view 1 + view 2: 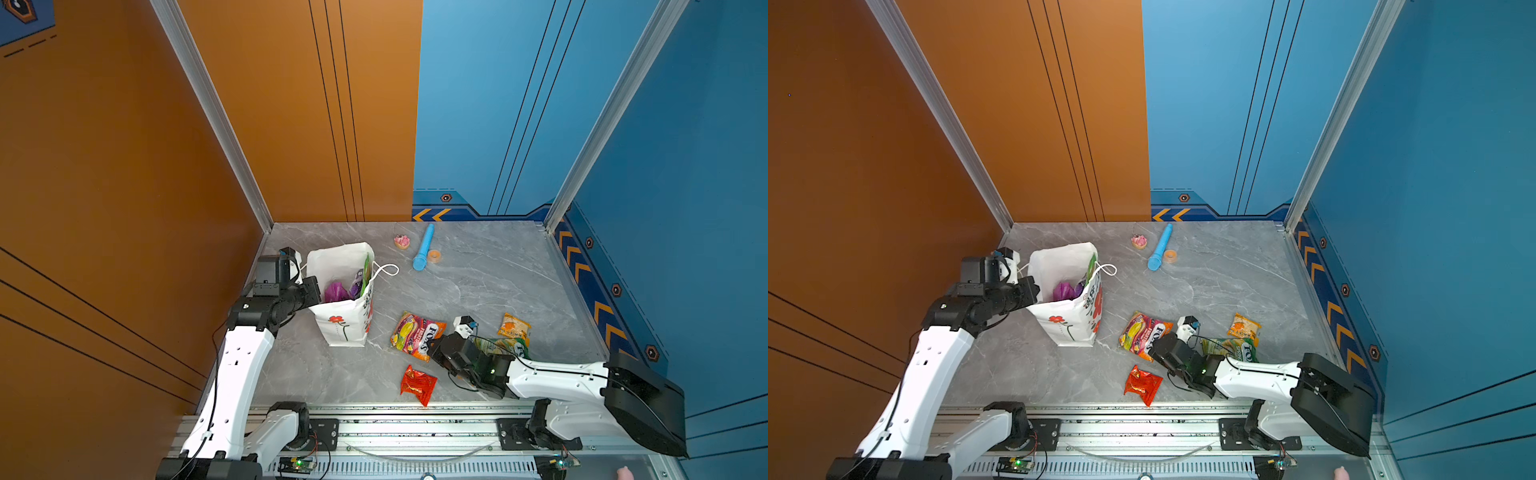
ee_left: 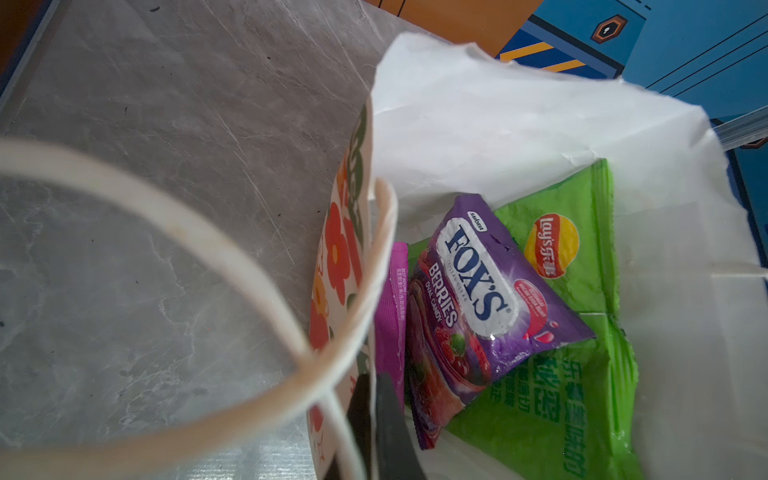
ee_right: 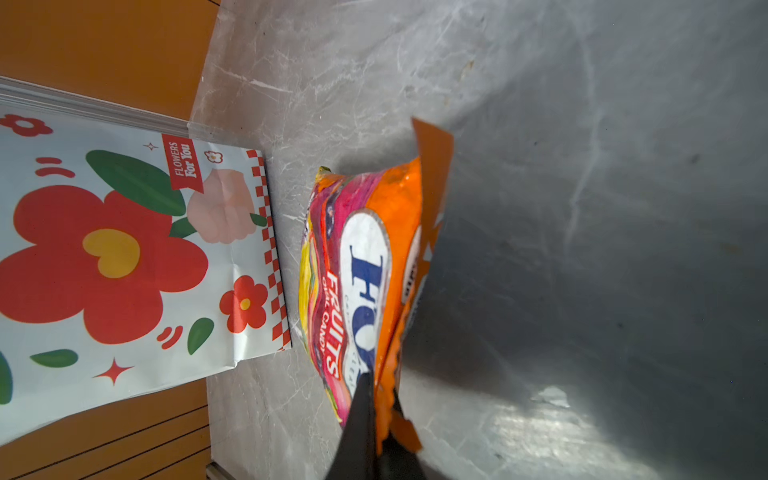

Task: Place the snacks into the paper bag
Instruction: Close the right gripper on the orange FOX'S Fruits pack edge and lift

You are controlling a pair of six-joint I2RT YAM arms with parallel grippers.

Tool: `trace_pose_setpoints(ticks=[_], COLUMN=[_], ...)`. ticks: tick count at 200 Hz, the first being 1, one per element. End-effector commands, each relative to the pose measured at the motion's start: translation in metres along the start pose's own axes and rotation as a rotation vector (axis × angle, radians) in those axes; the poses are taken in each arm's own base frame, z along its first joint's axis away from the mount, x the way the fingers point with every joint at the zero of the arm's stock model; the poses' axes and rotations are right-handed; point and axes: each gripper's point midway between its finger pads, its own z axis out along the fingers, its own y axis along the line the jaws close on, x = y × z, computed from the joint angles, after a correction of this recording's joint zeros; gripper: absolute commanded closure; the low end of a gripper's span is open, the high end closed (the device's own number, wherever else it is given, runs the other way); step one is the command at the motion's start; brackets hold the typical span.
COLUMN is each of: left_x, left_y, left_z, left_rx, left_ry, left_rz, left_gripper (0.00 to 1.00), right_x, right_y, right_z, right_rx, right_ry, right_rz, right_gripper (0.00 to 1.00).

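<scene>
Right wrist view: right gripper pinched tight on the crimped end seam of the orange FOX'S packet, jaws closed to a sliver with only foil between. Packet low over the table, just right of the paper bag; cannot tell whether fully lifted. Step in hand, by judgement: grasp made, carry not yet begun. Left gripper clamped on the bag's rim, one finger inside and one outside the wall, holding the mouth open. Already inside: purple FOX'S packet, green chip bag, magenta packet. Out on the table in both top views: red packet near the front rail, small orange packet, green FOX'S packet partly under the right arm. Next move probably calls for a lift above the rim, a short traverse toward the left arm, and release over the mouth; bag taller than the packet, so height first, then sideways. Seam-only grip likely lets the packet swing. Open table between packet and bag, nothing in the lane. Cord handle drooping off the rim on the approach side: possible snag. Thin paper rim, easy to fold inward if clipped. Free space inside toward the far wall. Blue tube, pink toy and tape ring well apart at the back, off the path.
</scene>
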Motion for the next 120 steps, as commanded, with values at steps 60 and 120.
trace_pose_setpoints(ticks=[60,120], left_x=[-0.027,-0.047], left_y=[-0.041,-0.097], left_z=[0.006,0.025], left_rx=[-0.054,-0.053], left_ry=[0.020,0.051], left_rz=[0.105,0.228], left_gripper=[1.00,1.00], right_x=[-0.037,-0.057], right_y=[0.009,0.007], right_z=[-0.028,-0.046], right_rx=[0.015,0.018], right_ry=[-0.102,-0.145], right_rz=[-0.145,-0.160], right_gripper=[1.00,1.00])
